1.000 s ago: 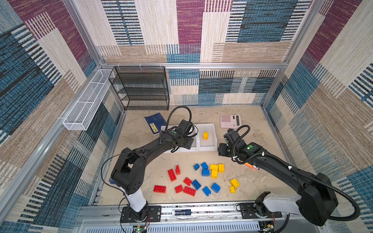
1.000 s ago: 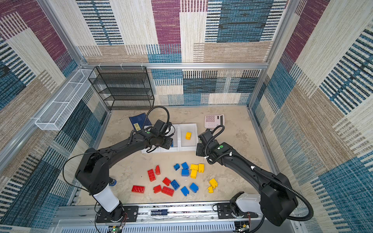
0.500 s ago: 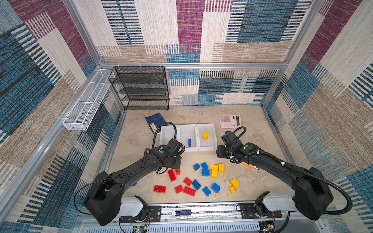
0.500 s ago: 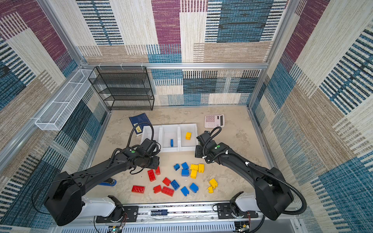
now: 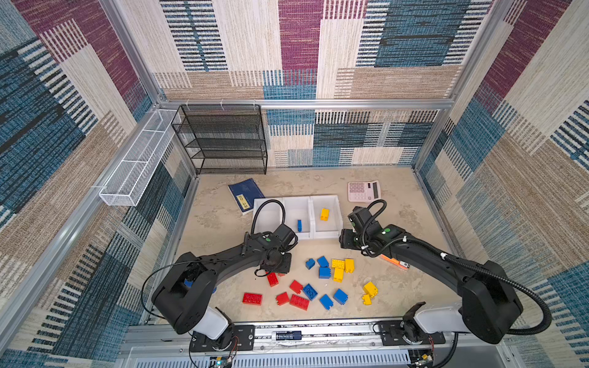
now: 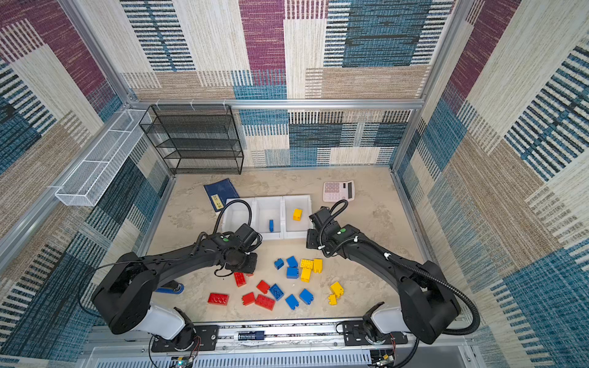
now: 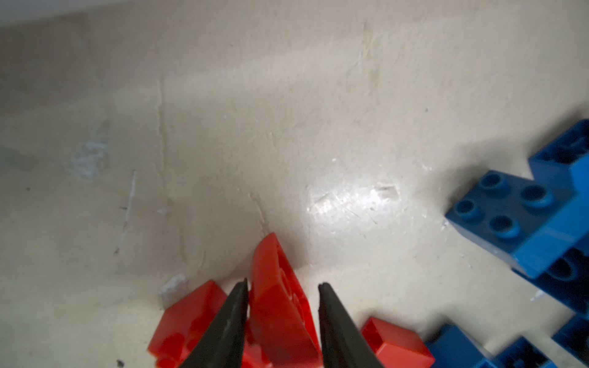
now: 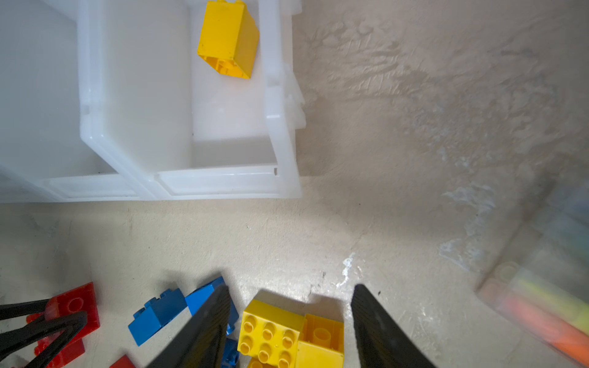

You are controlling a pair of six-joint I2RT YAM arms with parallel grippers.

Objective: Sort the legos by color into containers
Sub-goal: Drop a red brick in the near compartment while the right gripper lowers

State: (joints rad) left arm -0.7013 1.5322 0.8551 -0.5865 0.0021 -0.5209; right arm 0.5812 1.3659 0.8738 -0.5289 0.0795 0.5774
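Left gripper [image 7: 282, 283] clamps a red studded plastic brick [image 7: 274, 306], tilted on edge, long axis toward the white plastic bins [image 8: 220, 183]; right gripper [image 8: 291, 286] jaws apart.

19 legos [image 5: 299, 302], 3 containers [image 5: 325, 235]

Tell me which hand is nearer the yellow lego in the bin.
Right. The right hand hovers just in front of that bin, over loose yellow legos; the left hand is farther off, gripping a red lego near the opposite end bin.
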